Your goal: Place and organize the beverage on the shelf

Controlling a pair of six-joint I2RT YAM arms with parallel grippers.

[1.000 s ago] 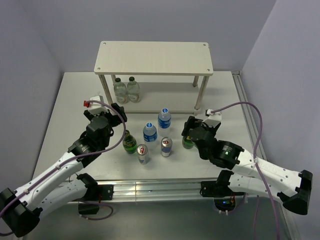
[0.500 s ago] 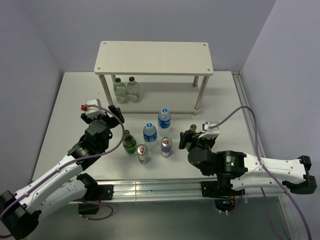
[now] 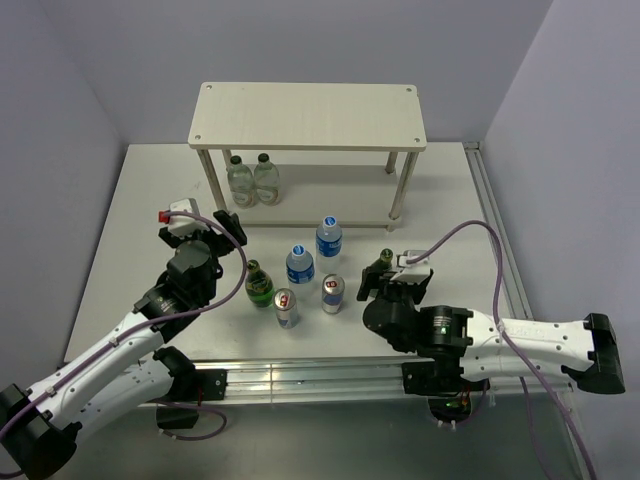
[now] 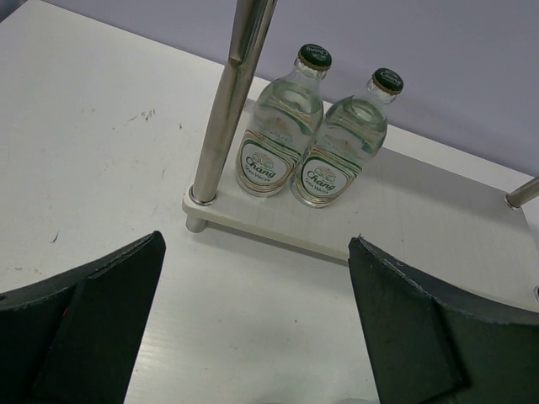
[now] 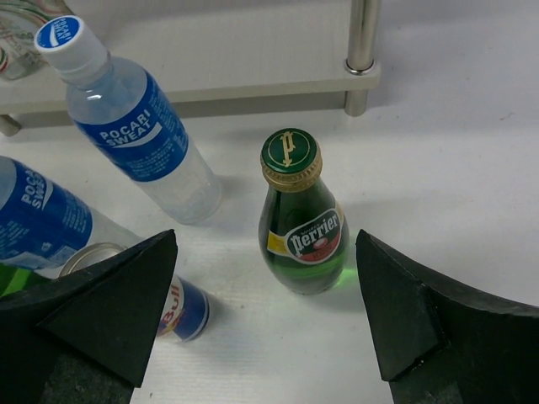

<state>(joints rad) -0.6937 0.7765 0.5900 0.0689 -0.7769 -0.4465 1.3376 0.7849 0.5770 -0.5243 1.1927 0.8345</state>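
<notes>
Our left hand (image 4: 257, 244) hangs open over the bench (image 3: 140, 200), its two dark fingers spread wide with only bare bench between them. Just beyond it is the front left leg of the shelf (image 3: 308, 115). Behind that leg, two clear bottles (image 4: 312, 143) with green caps stand upright on the lower board at its left end, touching side by side.

The six drinks stand upright on the bench in front of the shelf. Farthest left is a green bottle (image 3: 259, 287), just right of our left arm. Next comes a can (image 3: 286, 306), nearest the front edge, then a water bottle (image 3: 300, 264) behind it. A second water bottle (image 3: 328, 238) stands farther back, closest to the shelf, and the other can (image 3: 333, 292) stands in front of that one.

Right of the group, our right hand (image 3: 376, 272) is open at the second green bottle (image 5: 301, 227). In the wrist view this bottle stands between the fingers and a little beyond their tips, with bare bench on either side, so neither finger touches it. The top view hides most of this bottle behind the hand, and we see only its cap, neck and shoulder.
</notes>
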